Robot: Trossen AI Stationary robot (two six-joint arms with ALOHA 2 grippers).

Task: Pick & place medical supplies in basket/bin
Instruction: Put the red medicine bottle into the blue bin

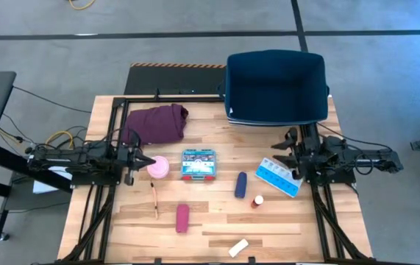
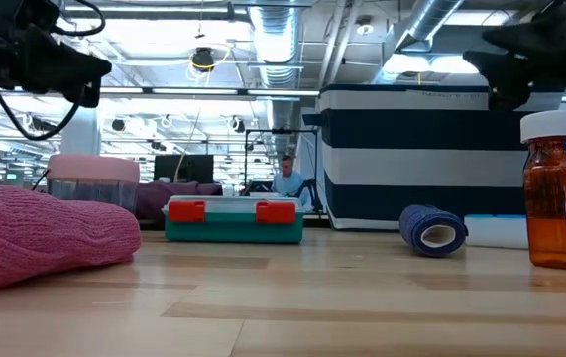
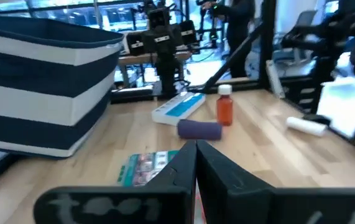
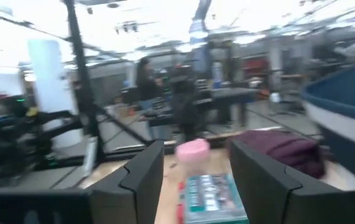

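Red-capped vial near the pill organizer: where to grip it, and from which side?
Grip the vial across its amber body, just below the cap. It stands upright in the low view, so a top-down approach with the jaws straddling the body should suit. The right gripper is the nearer one. Watch the pill organizer and the navy roll, which lie close on either side.

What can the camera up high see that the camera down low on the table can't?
Only the high view shows the thin stick, the white packet, the left gripper shut beside the pink cup, and the right gripper open over the pill organizer.

Only the low view shows the room behind, with a person sitting far off.

Both show the teal box, the navy roll, the maroon roll, the vial and the striped bin.
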